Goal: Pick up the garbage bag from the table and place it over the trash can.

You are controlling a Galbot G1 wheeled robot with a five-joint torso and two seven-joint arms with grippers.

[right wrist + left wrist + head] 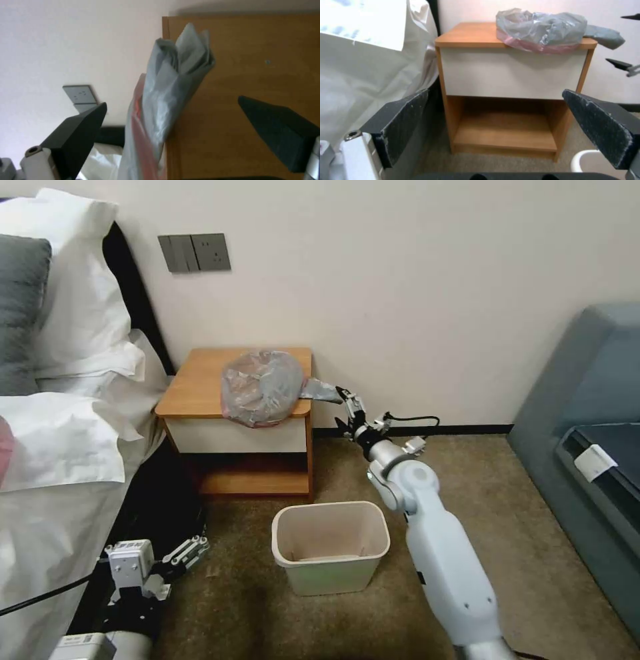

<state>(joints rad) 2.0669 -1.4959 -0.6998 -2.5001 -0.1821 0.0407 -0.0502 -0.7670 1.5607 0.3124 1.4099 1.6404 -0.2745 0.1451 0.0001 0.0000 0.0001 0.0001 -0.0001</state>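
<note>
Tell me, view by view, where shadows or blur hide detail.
Head view: evenly lit; soft shadow darkens the nightstand's low shelf. Left wrist view: open left gripper's pads sit blurred up close; crinkled translucent grey garbage bag sharper. Right wrist view: open right gripper frames the softly blurred bag.

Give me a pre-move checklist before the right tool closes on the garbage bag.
1. Right tool open: ok, fingers spread wide.
2. Garbage bag reachable: ok, it lies on the nightstand with a grey tail overhanging the side edge toward the tool.
3. Bag tail between the fingers: ok in the right wrist view; depth cannot tell.
4. Trash can ready: ok, upright on the carpet before the nightstand, unlined.
5. Left tool out of the way: ok, low beside the bed, open.
</note>
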